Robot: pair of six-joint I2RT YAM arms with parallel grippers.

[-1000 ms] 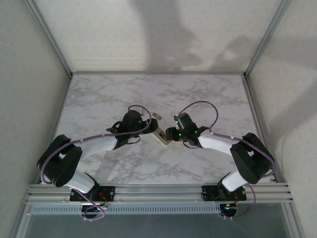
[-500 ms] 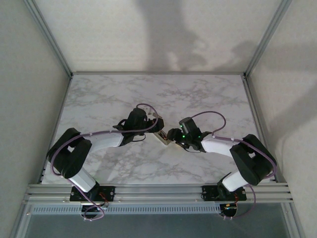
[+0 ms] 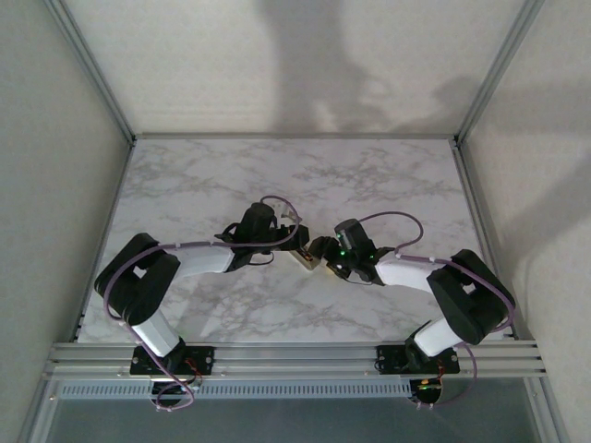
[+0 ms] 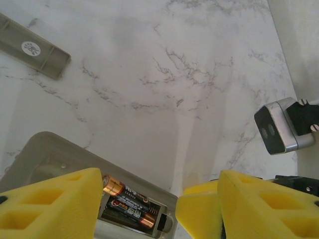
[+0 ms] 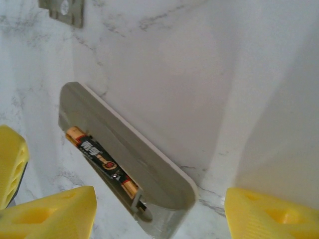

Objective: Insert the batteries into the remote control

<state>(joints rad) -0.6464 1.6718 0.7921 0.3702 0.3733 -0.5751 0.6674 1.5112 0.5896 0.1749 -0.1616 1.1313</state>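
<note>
While both arms meet at mid-desk [image 3: 295,175], the remote control [image 3: 306,259] lies back-up between them, its open compartment showing the batteries [image 4: 130,203] side by side, one still sticking up at one end. The left fingers [image 4: 50,204] stand spread just above it, clasping nothing. The right fingers [image 5: 50,211] gape wide either side of it, released. A grey cover [image 4: 32,46] lies apart.
</note>
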